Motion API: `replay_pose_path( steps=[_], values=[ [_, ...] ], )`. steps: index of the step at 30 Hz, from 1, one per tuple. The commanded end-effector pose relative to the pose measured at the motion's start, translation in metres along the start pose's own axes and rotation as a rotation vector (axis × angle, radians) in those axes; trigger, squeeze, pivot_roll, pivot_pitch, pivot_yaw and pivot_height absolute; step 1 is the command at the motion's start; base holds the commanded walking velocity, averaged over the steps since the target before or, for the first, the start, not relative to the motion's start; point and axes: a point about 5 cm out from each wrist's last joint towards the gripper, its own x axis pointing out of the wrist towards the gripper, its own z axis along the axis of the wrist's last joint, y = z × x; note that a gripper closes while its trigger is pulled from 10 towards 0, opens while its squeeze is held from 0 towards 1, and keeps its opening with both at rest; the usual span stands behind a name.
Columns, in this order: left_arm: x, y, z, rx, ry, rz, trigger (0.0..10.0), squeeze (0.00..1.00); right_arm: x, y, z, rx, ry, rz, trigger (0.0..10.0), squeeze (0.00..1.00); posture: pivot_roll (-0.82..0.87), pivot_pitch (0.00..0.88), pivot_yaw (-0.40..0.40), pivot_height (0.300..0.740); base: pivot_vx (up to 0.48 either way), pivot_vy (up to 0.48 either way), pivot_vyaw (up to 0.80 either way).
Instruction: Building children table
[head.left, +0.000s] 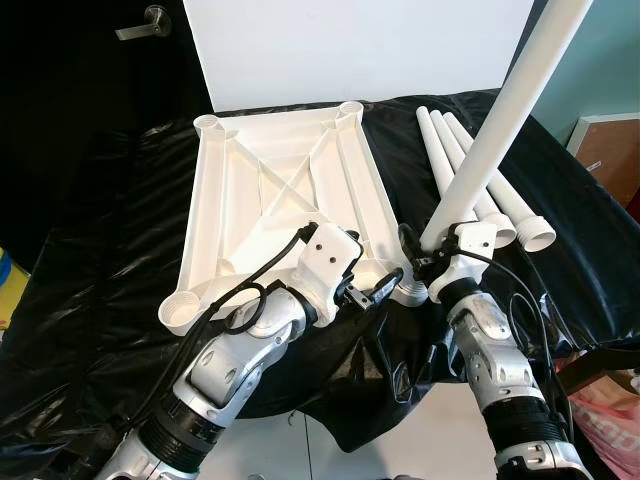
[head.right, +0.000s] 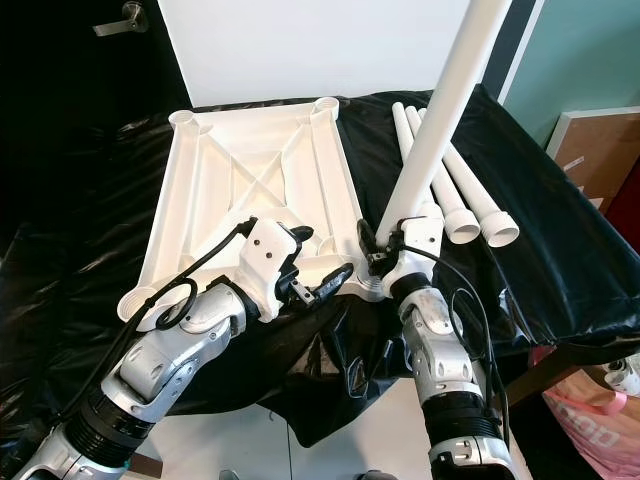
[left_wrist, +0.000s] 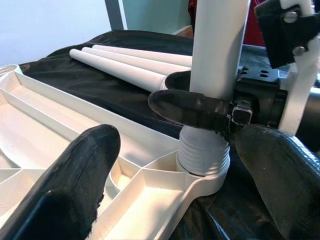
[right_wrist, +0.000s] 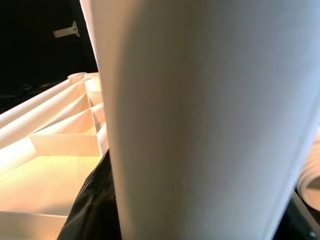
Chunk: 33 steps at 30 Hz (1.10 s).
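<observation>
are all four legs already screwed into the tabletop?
No: three legs lie loose on the black cloth beside the upturned tabletop, and the right gripper holds the fourth leg at a corner socket.

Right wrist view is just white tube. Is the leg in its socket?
Observer: Its threaded end sits in the near right corner socket of the tabletop, with threads showing above the rim.
Operator: Right gripper holding it?
Observer: Yes. The right gripper is shut on the leg just above the threads.
Operator: And left?
Observer: The left gripper is open at that same corner, one finger over the tabletop and the other past the leg.
</observation>
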Motion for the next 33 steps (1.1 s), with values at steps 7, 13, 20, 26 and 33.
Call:
replay_pose_path(
  steps=[7,13,20,26,33],
  values=[
    [0.0,-0.004,0.002,0.005,0.0,-0.139,10.0,0.0,-0.014,-0.003,-0.005,-0.052,-0.02,-0.008,10.0,0.0,-0.12,0.104,0.049,0.74,0.0,0.0,0.0],
    [0.001,-0.001,0.004,-0.024,-0.016,-0.15,10.0,0.09,-0.011,0.0,0.013,-0.111,-0.105,0.034,10.0,0.0,-0.13,0.105,0.047,0.74,0.0,0.0,0.0],
    [0.0,0.003,0.012,-0.099,-0.056,-0.175,10.0,1.0,-0.01,-0.003,0.013,-0.066,-0.061,0.117,10.0,0.0,-0.12,0.102,0.039,0.74,0.0,0.0,0.0],
    [-0.002,-0.002,0.029,-0.126,-0.122,-0.281,10.0,0.0,-0.011,-0.008,0.016,-0.059,0.005,0.242,10.0,0.0,-0.12,0.1,0.031,0.74,0.0,0.0,0.0],
    [-0.006,-0.008,0.058,-0.158,-0.241,-0.486,10.0,0.0,-0.006,-0.014,0.028,-0.058,0.058,0.384,10.0,0.0,-0.12,0.095,0.013,0.74,0.0,0.0,0.0]
  ],
)
